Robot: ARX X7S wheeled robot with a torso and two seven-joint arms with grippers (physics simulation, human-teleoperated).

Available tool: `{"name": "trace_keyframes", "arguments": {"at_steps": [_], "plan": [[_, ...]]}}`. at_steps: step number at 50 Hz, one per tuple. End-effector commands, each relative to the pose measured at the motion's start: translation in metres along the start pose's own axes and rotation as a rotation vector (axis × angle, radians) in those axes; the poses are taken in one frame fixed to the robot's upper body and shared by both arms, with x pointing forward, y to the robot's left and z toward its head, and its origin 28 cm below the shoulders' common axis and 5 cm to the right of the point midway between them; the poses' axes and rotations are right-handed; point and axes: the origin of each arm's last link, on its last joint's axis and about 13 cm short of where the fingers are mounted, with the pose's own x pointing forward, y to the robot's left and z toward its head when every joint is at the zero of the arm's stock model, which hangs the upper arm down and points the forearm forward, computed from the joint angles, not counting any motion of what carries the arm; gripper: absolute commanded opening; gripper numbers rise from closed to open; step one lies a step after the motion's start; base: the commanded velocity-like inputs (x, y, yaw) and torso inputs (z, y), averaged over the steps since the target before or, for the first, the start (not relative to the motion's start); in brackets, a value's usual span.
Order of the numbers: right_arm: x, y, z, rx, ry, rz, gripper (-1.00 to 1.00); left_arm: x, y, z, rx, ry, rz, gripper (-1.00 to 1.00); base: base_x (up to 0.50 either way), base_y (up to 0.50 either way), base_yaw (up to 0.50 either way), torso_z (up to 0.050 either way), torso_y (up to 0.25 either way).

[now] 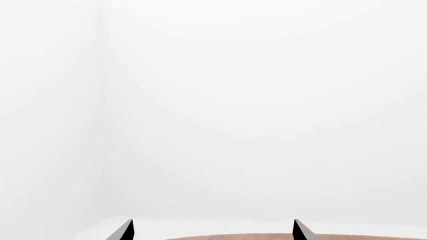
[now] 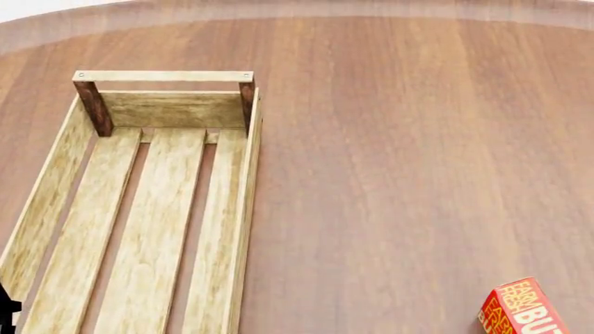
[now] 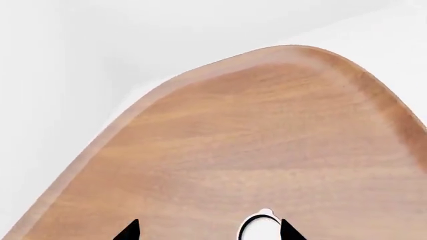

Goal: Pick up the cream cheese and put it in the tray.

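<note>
A bare simulated room: a round wooden table (image 2: 418, 139) against blank white walls (image 1: 267, 100).

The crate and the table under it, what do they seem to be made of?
The tray looks like pale, unvarnished wood: matte slats with streaky grain, plus darker brown corner posts and what look like small fasteners on the top rail. The table looks like reddish-brown wood or veneer with a smooth, faintly glossy finish and long, even grain. Being a simulator render, both are only surface looks.
</note>
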Motion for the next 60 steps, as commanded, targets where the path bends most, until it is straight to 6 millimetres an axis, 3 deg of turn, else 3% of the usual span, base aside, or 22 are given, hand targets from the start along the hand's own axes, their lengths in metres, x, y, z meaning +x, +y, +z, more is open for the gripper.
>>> {"name": "trace_keyframes", "arguments": {"at_steps": [1,8,26,60], "plan": [[0.003,0.004,0.002,-0.113,0.070,0.071,1.00,0.000,0.000,0.000,0.005,-0.002,0.002,1.00,0.00,0.00,0.00,0.000,0.000],[0.002,0.007,0.005,-0.168,0.144,0.127,1.00,0.000,0.000,0.000,0.009,-0.002,0.002,1.00,0.00,0.00,0.00,0.000,0.000],[0.006,0.001,-0.001,-0.185,0.213,-0.048,1.00,0.000,0.000,0.000,0.010,-0.004,0.006,1.00,0.00,0.00,0.00,0.000,0.000],[-0.010,-0.017,-0.014,-0.212,0.372,-0.091,1.00,-0.001,0.000,0.000,0.002,-0.006,0.002,1.00,0.00,0.00,0.00,0.000,0.000]]}}
